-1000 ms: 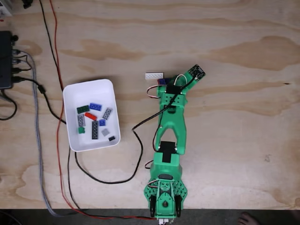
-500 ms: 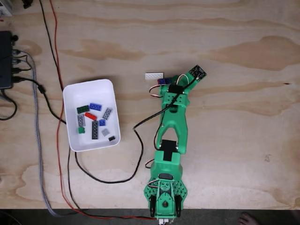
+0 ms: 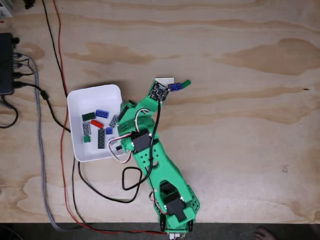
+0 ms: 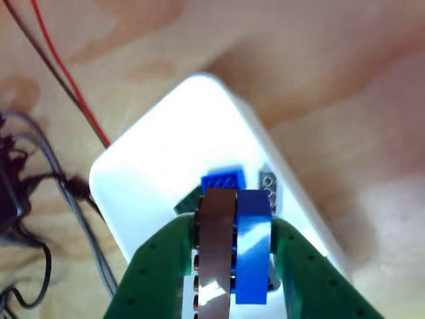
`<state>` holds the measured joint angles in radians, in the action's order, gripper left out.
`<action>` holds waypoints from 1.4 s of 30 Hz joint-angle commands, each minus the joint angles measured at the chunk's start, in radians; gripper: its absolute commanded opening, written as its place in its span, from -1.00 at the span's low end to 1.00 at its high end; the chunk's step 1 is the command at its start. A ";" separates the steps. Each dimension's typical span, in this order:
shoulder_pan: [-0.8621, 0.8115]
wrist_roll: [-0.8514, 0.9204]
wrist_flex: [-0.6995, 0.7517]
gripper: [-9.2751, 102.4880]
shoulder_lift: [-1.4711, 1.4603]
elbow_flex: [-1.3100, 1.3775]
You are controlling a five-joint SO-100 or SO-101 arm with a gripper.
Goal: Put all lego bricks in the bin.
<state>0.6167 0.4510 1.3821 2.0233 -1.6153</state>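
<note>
**Two bricks gripped above the bin**

In the other view, the green gripper (image 4: 234, 256) is seen closed on two bricks pressed side by side between its fingers: a brown brick (image 4: 216, 246) and a blue brick (image 4: 253, 242). Directly beyond the gripper, the white bin (image 4: 153, 166) is seen, with another blue brick (image 4: 222, 180) and a grey brick (image 4: 269, 186) lying inside it just past the held pair.

In the fixed view, the green arm (image 3: 150, 155) is seen bent toward the bin (image 3: 95, 95), whose right edge is partly covered by it. Several loose bricks (image 3: 97, 127) are held in the bin. A white brick (image 3: 165, 80) is left on the wooden desk (image 3: 240, 100) just beside the arm's upper end. Cables (image 3: 50, 125) are strung along the far side of the bin.
</note>
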 commanded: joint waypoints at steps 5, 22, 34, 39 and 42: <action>0.304 -0.137 -0.064 -0.39 -0.325 0.115; -0.578 0.144 -0.345 -0.34 -0.483 -0.080; -0.597 0.137 -0.291 -0.42 -0.818 0.239; -0.604 0.155 -0.318 -0.57 -0.842 0.219; -0.614 0.155 -0.324 -0.81 -0.845 0.207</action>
<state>0.0245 0.5998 1.0677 1.1597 -1.4496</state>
